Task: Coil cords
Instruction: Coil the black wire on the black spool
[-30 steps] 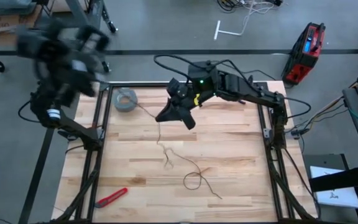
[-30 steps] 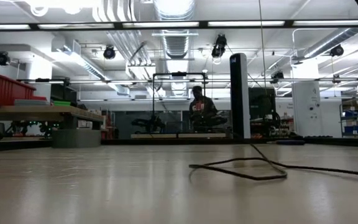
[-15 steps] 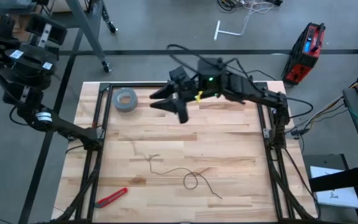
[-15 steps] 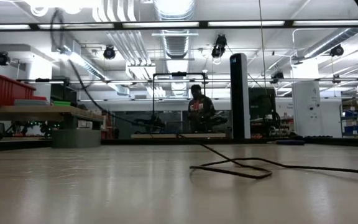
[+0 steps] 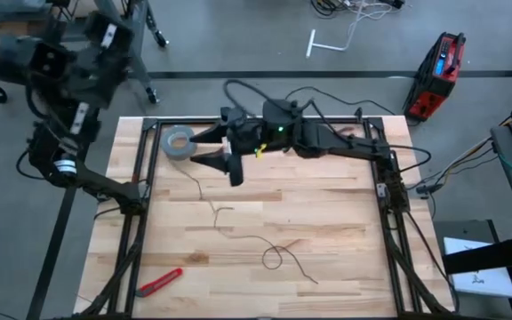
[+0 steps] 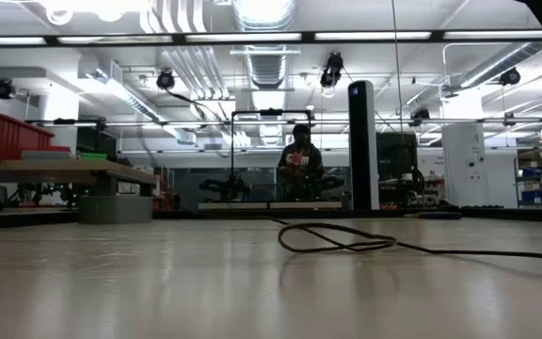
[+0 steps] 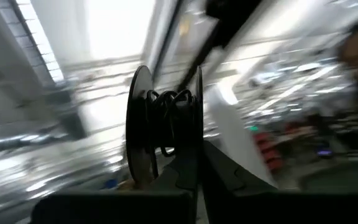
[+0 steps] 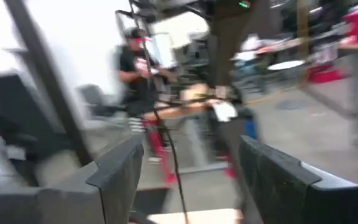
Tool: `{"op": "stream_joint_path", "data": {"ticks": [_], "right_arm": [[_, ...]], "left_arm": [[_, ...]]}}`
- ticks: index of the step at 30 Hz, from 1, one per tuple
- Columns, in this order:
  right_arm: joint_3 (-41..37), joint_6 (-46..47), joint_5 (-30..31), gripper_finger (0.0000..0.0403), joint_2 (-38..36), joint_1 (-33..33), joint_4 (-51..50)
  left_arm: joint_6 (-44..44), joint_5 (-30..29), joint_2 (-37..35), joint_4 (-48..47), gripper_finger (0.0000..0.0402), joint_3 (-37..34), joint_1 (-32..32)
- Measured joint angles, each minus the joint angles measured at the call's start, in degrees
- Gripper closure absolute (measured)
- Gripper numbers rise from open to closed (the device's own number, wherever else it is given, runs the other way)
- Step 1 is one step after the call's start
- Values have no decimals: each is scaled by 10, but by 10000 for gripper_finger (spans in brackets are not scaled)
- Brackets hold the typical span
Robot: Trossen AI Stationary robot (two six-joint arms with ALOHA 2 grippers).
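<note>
1. Two arms show — the left gripper point(image 7: 185, 177) is raised off the table's far left corner, clamped on the reel point(image 7: 163, 130).
2. Right gripper point(image 5: 213, 151) hangs spread wide, empty, just beside the tape roll point(image 5: 180, 141).
3. Cord point(image 5: 238, 236) trails slack on the table point(image 5: 327, 231) below and past the right gripper — one loop near the front.

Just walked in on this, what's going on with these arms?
The robot is winding a thin cord onto a reel. The left gripper, raised off the table's left rear corner, holds the reel with some cord already wrapped on it. The right gripper hovers over the back of the table beside the tape roll, jaws open, the cord running between them. Most of the cord lies loose on the table, with a loop near the front.
</note>
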Motion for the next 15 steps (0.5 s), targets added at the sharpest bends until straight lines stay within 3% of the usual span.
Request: {"op": "stream_joint_path", "data": {"ticks": [3,6,15], "right_arm": [[0,-27,31,140,5,4,2],[0,-29,40,141,5,3,-10],[-1,-48,113,149,12,2,-58]], "left_arm": [[33,-88,1,-48,402,0,0],[53,-134,5,-73,402,0,0],[60,-143,10,-74,402,0,0]]}}
